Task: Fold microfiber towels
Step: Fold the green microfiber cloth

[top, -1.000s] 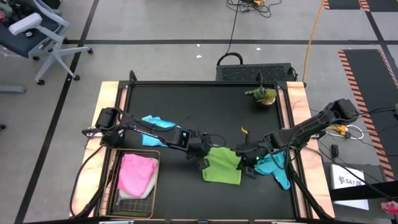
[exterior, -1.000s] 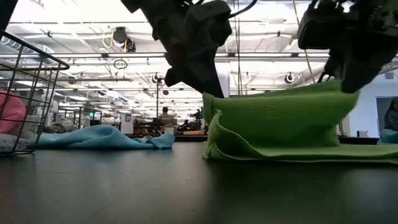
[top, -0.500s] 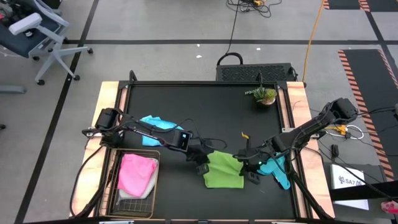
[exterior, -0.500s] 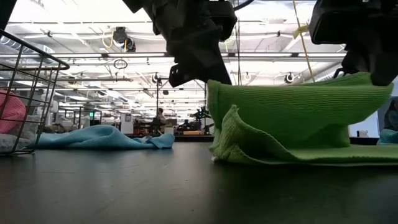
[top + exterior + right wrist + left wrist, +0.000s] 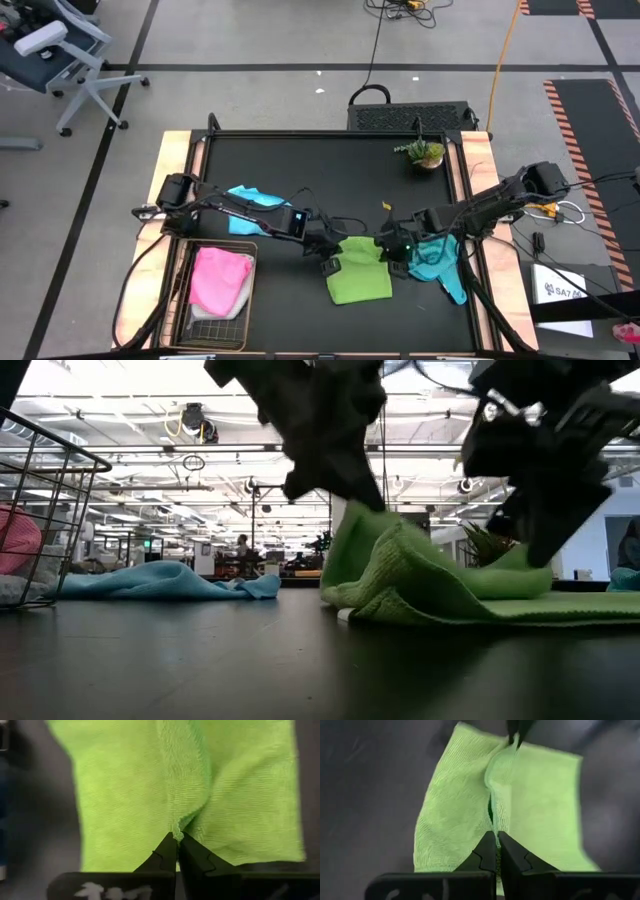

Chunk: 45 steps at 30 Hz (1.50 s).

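The lime green towel (image 5: 360,277) is spread near the front of the table (image 5: 300,160), its far edge pinched by the left gripper (image 5: 334,256) and right gripper (image 5: 390,256); a teal towel (image 5: 436,262) is bunched beside it

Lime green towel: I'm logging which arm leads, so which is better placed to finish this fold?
Neither alone, probably: the left gripper and right gripper each pinch opposite ends of the lime green towel's raised edge with shut jaws, so they must move together.
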### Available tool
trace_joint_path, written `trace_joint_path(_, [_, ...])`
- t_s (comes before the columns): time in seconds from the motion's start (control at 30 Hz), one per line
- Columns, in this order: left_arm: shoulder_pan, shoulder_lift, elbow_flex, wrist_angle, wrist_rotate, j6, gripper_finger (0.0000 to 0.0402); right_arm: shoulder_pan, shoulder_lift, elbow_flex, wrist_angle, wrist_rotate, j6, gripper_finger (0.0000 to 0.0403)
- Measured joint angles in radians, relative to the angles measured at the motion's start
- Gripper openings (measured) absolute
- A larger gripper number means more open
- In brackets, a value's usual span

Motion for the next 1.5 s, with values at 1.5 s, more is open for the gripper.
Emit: trace_joint_path(1.5, [0.571, 0.002, 0.000, 0.080, -0.019, 0.391, 0.0003, -0.851, -0.012, 0.146, -0.038, -0.059, -0.657, 0.0000])
